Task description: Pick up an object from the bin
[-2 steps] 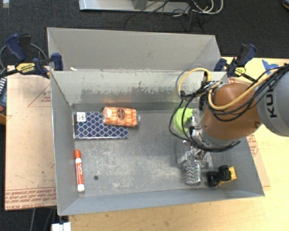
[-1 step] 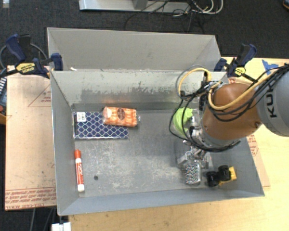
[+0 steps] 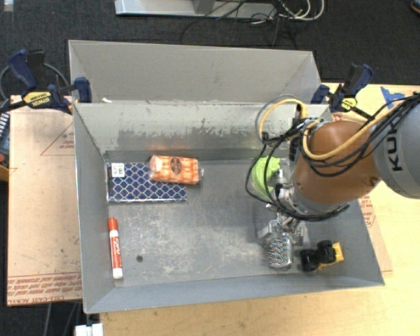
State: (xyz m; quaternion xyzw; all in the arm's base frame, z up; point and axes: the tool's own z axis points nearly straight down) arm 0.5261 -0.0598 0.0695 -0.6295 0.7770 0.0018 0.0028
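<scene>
From my feed the grey bin is the biggest thing in view, its floor mostly bare. The arm reaches in from the right, its brown-orange wrist cover and looped cables hanging over the bin's right half.

Against the far left of the floor lies a flat blue box with a white lattice pattern. An orange packet rests on its right end, partly overhanging. A bright green thing sits by the back wall, half hidden behind the wrist, so I cannot say what kind it is. Along the left wall, near the front, a red marker with a white end lies lengthwise.

The jaws point down at the near right of the floor, right above a small silvery ribbed coil. I cannot tell how the jaws stand, nor whether they touch the coil. Just beside the coil, to its right, is a little black-and-yellow toy truck, close to the front wall.
</scene>
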